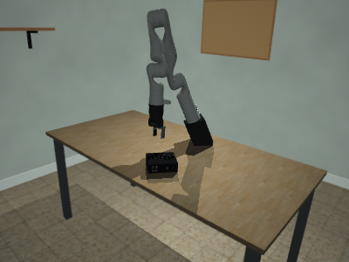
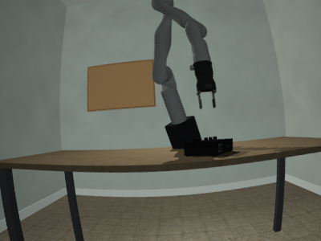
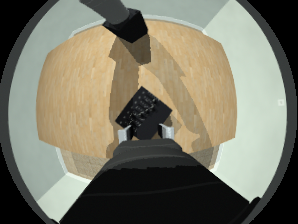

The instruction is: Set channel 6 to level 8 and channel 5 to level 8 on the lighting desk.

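The lighting desk (image 1: pixel 160 165) is a small black box standing on its feet near the front edge of the wooden table. A row of small fader caps sticks up from its top; their levels are too small to read. It also shows in the exterior view (image 2: pixel 209 146) and in the wrist view (image 3: pixel 141 113). My gripper (image 1: pixel 159 131) hangs open and empty well above the desk, a little behind it, fingers pointing down. It shows in the exterior view (image 2: pixel 206 100) too. In the wrist view the gripper body fills the lower part, and both fingers show too.
The arm's black base (image 1: pixel 198 129) stands on the table behind the desk. The table's front edge runs close to the desk. A cork board (image 1: pixel 238 27) hangs on the back wall and a shelf (image 1: pixel 27 31) at the far left.
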Controlling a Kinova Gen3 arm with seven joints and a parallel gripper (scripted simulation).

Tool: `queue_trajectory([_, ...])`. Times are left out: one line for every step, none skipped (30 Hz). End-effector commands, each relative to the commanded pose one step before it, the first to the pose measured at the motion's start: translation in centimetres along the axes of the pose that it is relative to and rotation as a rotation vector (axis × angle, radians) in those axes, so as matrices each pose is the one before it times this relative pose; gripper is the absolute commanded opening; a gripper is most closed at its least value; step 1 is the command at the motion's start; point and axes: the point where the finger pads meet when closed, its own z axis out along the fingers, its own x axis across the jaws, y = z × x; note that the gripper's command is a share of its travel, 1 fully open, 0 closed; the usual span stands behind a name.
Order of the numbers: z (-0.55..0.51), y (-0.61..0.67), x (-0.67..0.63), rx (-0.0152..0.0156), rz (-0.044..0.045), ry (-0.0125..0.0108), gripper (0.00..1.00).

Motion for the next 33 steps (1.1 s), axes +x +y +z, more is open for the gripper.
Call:
queue_trajectory([0.033,-0.371,0.293,0.01017,0.01159,-0.00287,1.0])
queue_trajectory([0.0,0.0,0.0,0.0,0.0,0.0,1.0])
queue_trajectory([0.135,-0.289,-0.021,0.00813,0.00238,-0.00564,1.0])
queue_trajectory([0.0,0.0,0.0,0.0,0.0,0.0,1.0])
queue_trajectory([0.0,0.0,0.0,0.0,0.0,0.0,1.0])
queue_trajectory([0.0,0.0,0.0,0.0,0.0,0.0,1.0])
queue_trajectory([0.0,0.0,0.0,0.0,0.0,0.0,1.0])
queue_trajectory([0.118,-0.251,-0.019,0.00709,0.00207,-0.00495,1.0])
queue_trajectory([0.0,0.0,0.0,0.0,0.0,0.0,1.0])
queue_trajectory([0.0,0.0,0.0,0.0,0.0,0.0,1.0])
queue_trajectory([0.0,0.0,0.0,0.0,0.0,0.0,1.0])
queue_trajectory([0.0,0.0,0.0,0.0,0.0,0.0,1.0])
queue_trajectory([0.0,0.0,0.0,0.0,0.0,0.0,1.0])
queue_trajectory([0.101,-0.216,-0.017,0.0061,0.00178,-0.00428,1.0])
queue_trajectory([0.086,-0.183,-0.015,0.00517,0.00151,-0.00365,1.0])
queue_trajectory([0.0,0.0,0.0,0.0,0.0,0.0,1.0])
queue_trajectory([0.0,0.0,0.0,0.0,0.0,0.0,1.0])
queue_trajectory([0.0,0.0,0.0,0.0,0.0,0.0,1.0])
queue_trajectory([0.0,0.0,0.0,0.0,0.0,0.0,1.0])
queue_trajectory([0.072,-0.153,-0.012,0.0043,0.00126,-0.00305,1.0])
queue_trajectory([0.058,-0.124,-0.01,0.0035,0.00102,-0.00249,1.0])
queue_trajectory([0.0,0.0,0.0,0.0,0.0,0.0,1.0])
queue_trajectory([0.0,0.0,0.0,0.0,0.0,0.0,1.0])
queue_trajectory([0.0,0.0,0.0,0.0,0.0,0.0,1.0])
queue_trajectory([0.046,-0.098,-0.008,0.00277,0.00081,-0.00197,1.0])
queue_trajectory([0.035,-0.075,-0.006,0.00212,0.00062,-0.00151,1.0])
queue_trajectory([0.0,0.0,0.0,0.0,0.0,0.0,1.0])
queue_trajectory([0.0,0.0,0.0,0.0,0.0,0.0,1.0])
queue_trajectory([0.0,0.0,0.0,0.0,0.0,0.0,1.0])
queue_trajectory([0.0,0.0,0.0,0.0,0.0,0.0,1.0])
queue_trajectory([0.026,-0.055,-0.005,0.00154,0.00045,-0.0011,1.0])
queue_trajectory([0.018,-0.037,-0.003,0.00105,0.00031,-0.00075,1.0])
queue_trajectory([0.011,-0.023,-0.002,0.00065,0.00019,-0.00046,1.0])
